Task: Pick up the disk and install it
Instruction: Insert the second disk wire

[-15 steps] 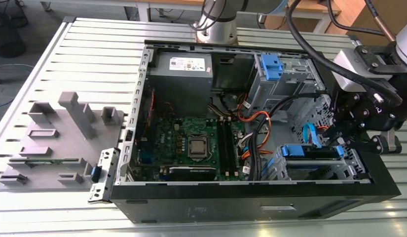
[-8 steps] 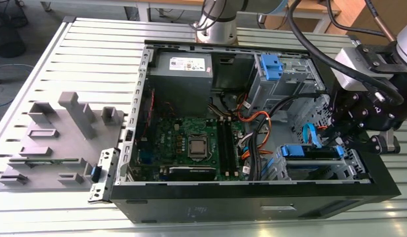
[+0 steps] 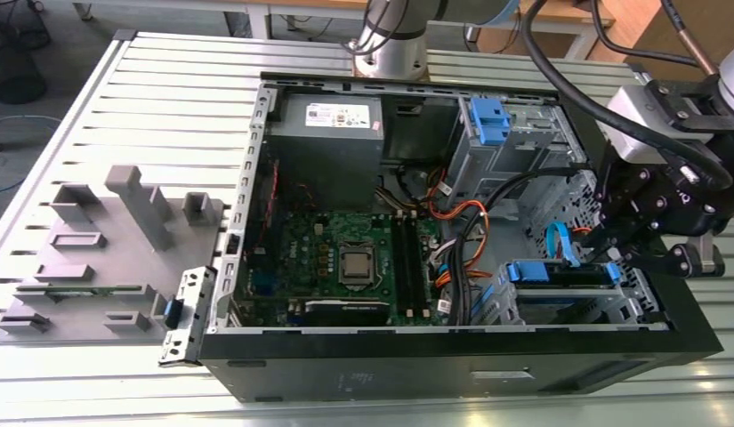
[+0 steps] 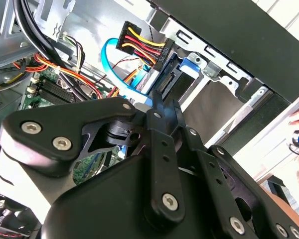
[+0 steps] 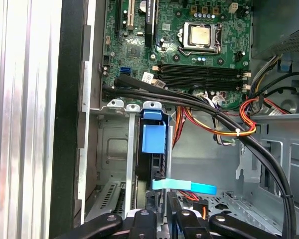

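While my claw [image 3: 612, 252] hangs over the lower drive bay of the open computer case [image 3: 462, 374], the disk [image 3: 560, 274] sits in that bay directly beneath it, near the case's front corner at the exterior view's right. In the first wrist view the disk [image 5: 153, 144] stands on edge in its cage, blue carrier tab uppermost, with its long axis running from the motherboard side toward the claw [image 5: 159, 219]. My fingers [image 4: 162, 107] look drawn narrow, tips nearly together just short of the disk's connector end [image 4: 177, 77]; I cannot tell whether they touch it. A pale blue data cable [image 5: 184, 186] crosses between claw and disk, and a black cable bundle [image 5: 199, 107] sweeps above the bay toward the motherboard [image 5: 189, 45]. Room for moving is tight: bay walls on either side, the case rim [image 5: 72, 124] close beside, and a power connector [image 4: 142, 44] hanging just beyond the fingertips. The case rests on a ribbed metal tabletop [image 3: 165, 98].
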You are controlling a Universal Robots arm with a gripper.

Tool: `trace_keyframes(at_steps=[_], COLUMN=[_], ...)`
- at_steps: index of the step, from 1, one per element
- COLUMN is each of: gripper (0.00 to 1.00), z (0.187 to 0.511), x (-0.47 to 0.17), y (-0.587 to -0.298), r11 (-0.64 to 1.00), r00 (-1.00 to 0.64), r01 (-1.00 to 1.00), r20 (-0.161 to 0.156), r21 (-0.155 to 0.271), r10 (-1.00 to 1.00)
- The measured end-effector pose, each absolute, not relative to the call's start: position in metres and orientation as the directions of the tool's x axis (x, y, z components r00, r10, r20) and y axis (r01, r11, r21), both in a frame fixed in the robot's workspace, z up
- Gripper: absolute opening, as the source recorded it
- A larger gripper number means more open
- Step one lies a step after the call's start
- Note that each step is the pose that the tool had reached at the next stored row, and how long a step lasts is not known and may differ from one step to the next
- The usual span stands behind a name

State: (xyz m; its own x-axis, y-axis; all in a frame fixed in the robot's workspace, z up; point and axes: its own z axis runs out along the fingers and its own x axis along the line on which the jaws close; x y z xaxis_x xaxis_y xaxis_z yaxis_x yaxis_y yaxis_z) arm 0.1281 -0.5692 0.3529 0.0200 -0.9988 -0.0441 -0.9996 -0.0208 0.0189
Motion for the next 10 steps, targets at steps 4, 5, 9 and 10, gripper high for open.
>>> trace_keyframes(at_steps=[4, 5, 9, 10], gripper=[0.24, 0.24, 0.24, 0.24], z=[0.3541, 0.354, 0.3545, 0.3545], x=[0.1281, 0.1281, 0.1281, 0.1281], y=[-0.5692, -0.5692, -0.5686, -0.5686], r11=[-0.021, -0.021, -0.021, -0.021], r00=[0.02, 0.02, 0.02, 0.02], r01=[-1.0, -1.0, -1.0, -1.0], r20=[-0.044, -0.044, -0.044, -0.044], r21=[0.019, 0.019, 0.019, 0.019], r10=[-0.999, -0.999, -0.999, -0.999])
